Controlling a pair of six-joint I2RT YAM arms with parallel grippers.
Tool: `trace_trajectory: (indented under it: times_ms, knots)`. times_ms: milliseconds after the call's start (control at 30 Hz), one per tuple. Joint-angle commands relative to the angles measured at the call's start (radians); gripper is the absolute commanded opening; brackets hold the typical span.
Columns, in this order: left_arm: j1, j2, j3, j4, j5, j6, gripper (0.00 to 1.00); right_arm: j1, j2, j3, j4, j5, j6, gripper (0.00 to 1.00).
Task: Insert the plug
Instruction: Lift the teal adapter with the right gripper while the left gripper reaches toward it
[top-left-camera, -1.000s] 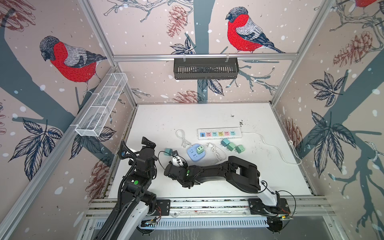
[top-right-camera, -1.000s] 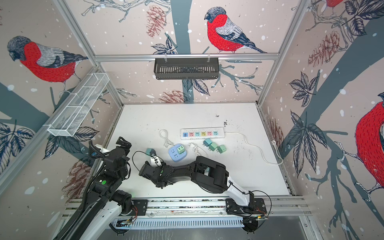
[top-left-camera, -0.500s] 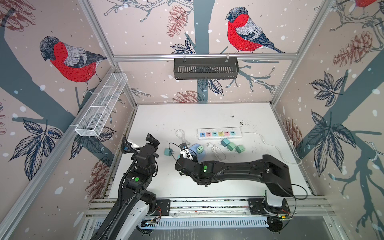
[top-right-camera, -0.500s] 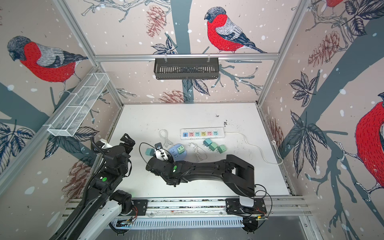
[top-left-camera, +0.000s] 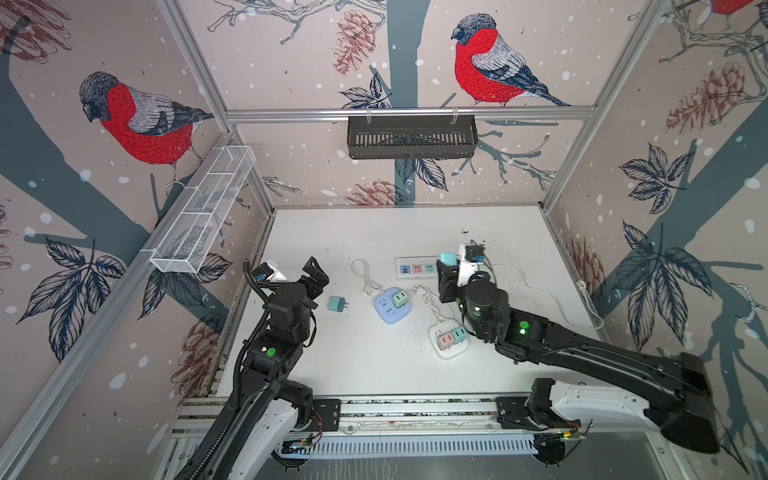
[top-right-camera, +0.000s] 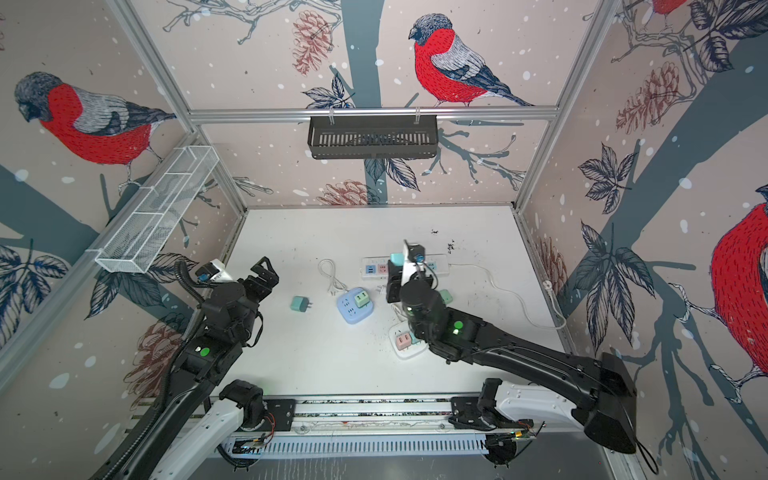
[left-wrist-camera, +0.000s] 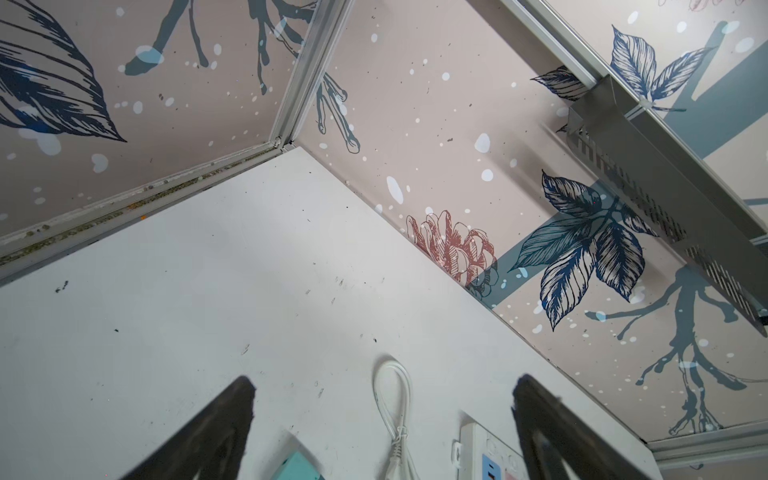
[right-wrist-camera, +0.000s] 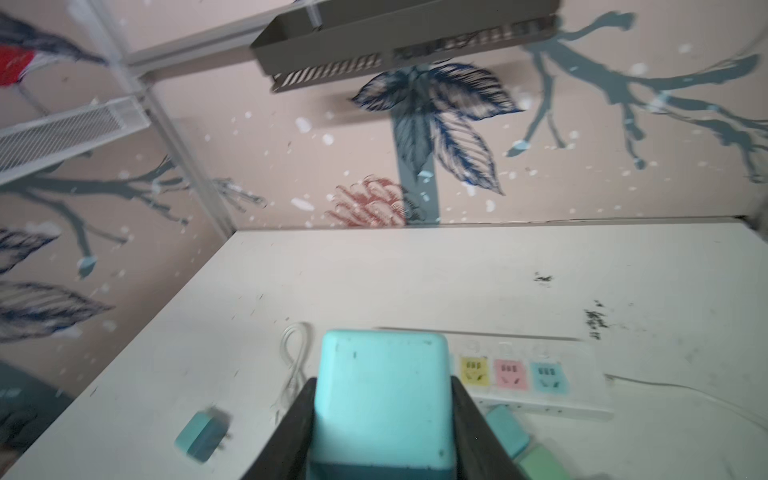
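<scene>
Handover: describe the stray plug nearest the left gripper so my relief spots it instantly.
On the white table's left half, just ahead of the open left gripper, a teal plug lies alone on its side, prongs toward the blue socket cube. The other plugs sit in sockets or near the power strip; a second teal plug is held in the right gripper.

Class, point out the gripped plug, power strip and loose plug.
gripped plug (right-wrist-camera: 382, 395): right wrist view, back face.
power strip (top-left-camera: 417, 269): in a top view, pink socket.
loose plug (top-left-camera: 335, 304): in a top view, teal body.
</scene>
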Motion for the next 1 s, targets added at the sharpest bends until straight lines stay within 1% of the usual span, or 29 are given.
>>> trace_trajectory:
  times_ms: [0,67,167,233,300,400,467,533,567,667,767,867,967]
  knots:
    - [0.003,-0.039,-0.061,0.135,0.047,0.087,0.97,-0.096,-0.126,-0.114,0.153,-0.118,-0.051,0.05]
    - [0.003,-0.071,-0.102,0.214,0.142,0.138,0.97,-0.146,-0.211,-0.186,0.197,-0.154,-0.086,0.05]
    - [0.002,-0.093,-0.117,0.250,0.243,0.186,0.97,-0.181,-0.287,-0.285,0.290,-0.182,-0.151,0.04]
    - [0.001,-0.093,-0.111,0.243,0.273,0.195,0.97,-0.193,-0.292,-0.321,0.337,-0.184,-0.173,0.04]
    - [0.003,-0.088,-0.098,0.232,0.309,0.198,0.97,-0.197,-0.279,-0.320,0.330,-0.212,-0.189,0.03]
    - [0.003,-0.080,-0.108,0.281,0.471,0.248,0.97,-0.197,-0.262,-0.332,0.339,-0.320,-0.267,0.02]
    - [0.003,-0.073,-0.128,0.352,0.604,0.271,0.97,-0.197,-0.260,-0.368,0.392,-0.406,-0.331,0.02]
    - [0.002,-0.061,-0.140,0.406,0.696,0.283,0.97,-0.195,-0.260,-0.404,0.443,-0.495,-0.403,0.02]
    - [0.002,-0.051,-0.136,0.415,0.736,0.284,0.97,-0.190,-0.260,-0.415,0.461,-0.516,-0.427,0.02]
    - [0.000,-0.017,-0.117,0.429,0.856,0.302,0.97,-0.175,-0.252,-0.427,0.483,-0.537,-0.463,0.02]
    - [-0.013,0.009,-0.114,0.464,0.928,0.306,0.97,-0.145,-0.218,-0.418,0.488,-0.551,-0.492,0.02]
    - [-0.053,0.021,-0.115,0.482,0.952,0.326,0.97,-0.076,-0.177,-0.406,0.498,-0.511,-0.551,0.02]
    - [-0.127,0.029,-0.106,0.485,0.938,0.388,0.97,0.022,-0.147,-0.414,0.546,-0.435,-0.636,0.02]
